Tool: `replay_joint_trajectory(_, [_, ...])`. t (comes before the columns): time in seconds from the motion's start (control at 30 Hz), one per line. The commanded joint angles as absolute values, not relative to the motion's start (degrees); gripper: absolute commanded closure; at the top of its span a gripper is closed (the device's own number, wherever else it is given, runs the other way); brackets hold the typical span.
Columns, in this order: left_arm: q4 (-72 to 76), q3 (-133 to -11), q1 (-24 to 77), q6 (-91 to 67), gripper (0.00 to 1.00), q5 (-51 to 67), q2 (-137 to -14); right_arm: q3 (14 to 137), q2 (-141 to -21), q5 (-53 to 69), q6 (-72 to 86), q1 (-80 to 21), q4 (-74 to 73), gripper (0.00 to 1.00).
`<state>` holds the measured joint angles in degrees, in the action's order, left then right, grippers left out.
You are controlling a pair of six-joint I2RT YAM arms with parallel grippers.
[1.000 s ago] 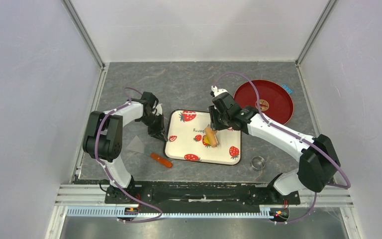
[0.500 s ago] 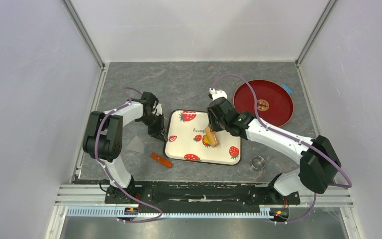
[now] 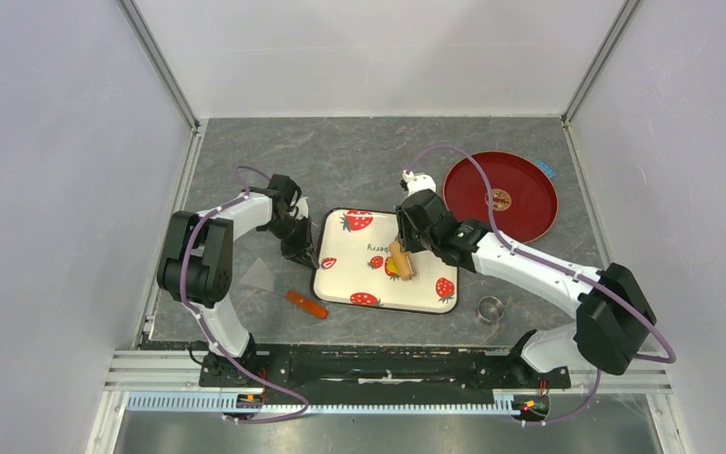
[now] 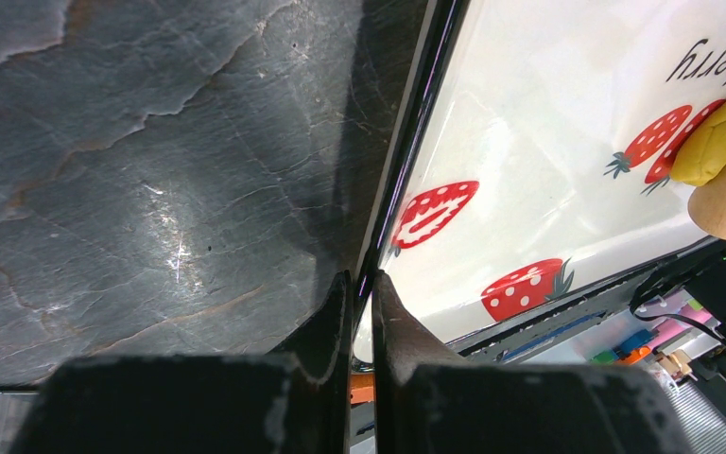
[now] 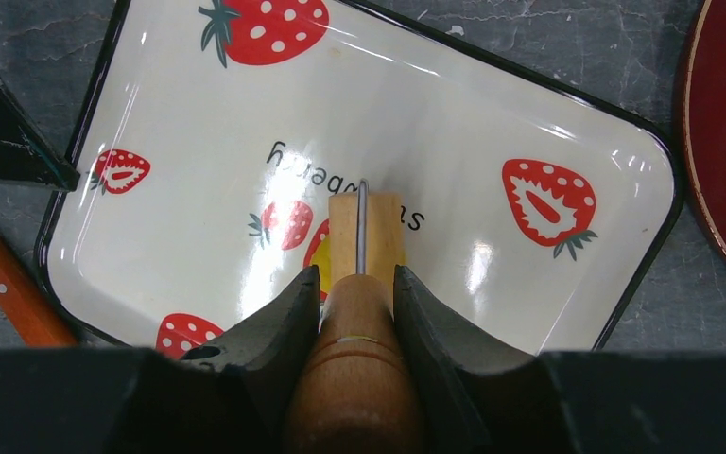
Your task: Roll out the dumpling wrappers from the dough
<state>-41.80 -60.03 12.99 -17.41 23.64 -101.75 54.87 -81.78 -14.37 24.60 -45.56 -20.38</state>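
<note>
Rolling is the step in hand, judging by how things lie: the right jaws are clamped on the handle of the wooden roller [image 5: 378, 241], whose barrel lies across the middle of the strawberry-print tray [image 3: 352, 248] with its far end pointing toward the tray's near edge. The dough [image 4: 714, 142] is a small yellow lump near the tray's centre, pressed under and just beside the roller's barrel, partly over one strawberry print; only a sliver shows past the wood, so how flat it is cannot be told. The left jaws are pinched almost together on the tray's left rim, apparently holding the tray steady against the push of the roller. No finished wrapper is visible on the tray. The next move probably calls for steady downward pressure while drawing the roller along the tray over the lump, with the left grip firm so the tray does not slide on the table. A metal ring cutter [image 3: 490, 307] waits off the tray's near right corner, a red plate [image 3: 529, 184] beyond its far right corner, an orange tool [image 3: 306, 304] off its near left corner.
</note>
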Motion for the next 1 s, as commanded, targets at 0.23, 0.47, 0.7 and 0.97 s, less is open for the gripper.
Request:
replay_joint_trajectory(0.23, [-39.71,-59.59,13.63,-15.90,0.98,20.49,-104.00,45.29,-87.47,-3.29,27.87,-47.77,-36.36,1.00])
replay_joint_trajectory(0.47, [-39.73,-59.59,13.71,-15.91,0.98,20.46,-104.02,43.95,-87.31,-1.62,28.12,-48.08,-34.78,1.00])
replay_joint_trajectory(0.7, [-39.72,-59.59,13.67,-15.91,0.98,20.53,-103.97,43.27,-87.14,-0.49,28.57,-48.42,-33.51,1.00])
replay_joint_trajectory(0.97, [-39.75,-59.59,13.71,-15.99,0.98,20.59,-104.07,43.45,-87.12,-0.17,29.30,-48.78,-32.62,1.00])
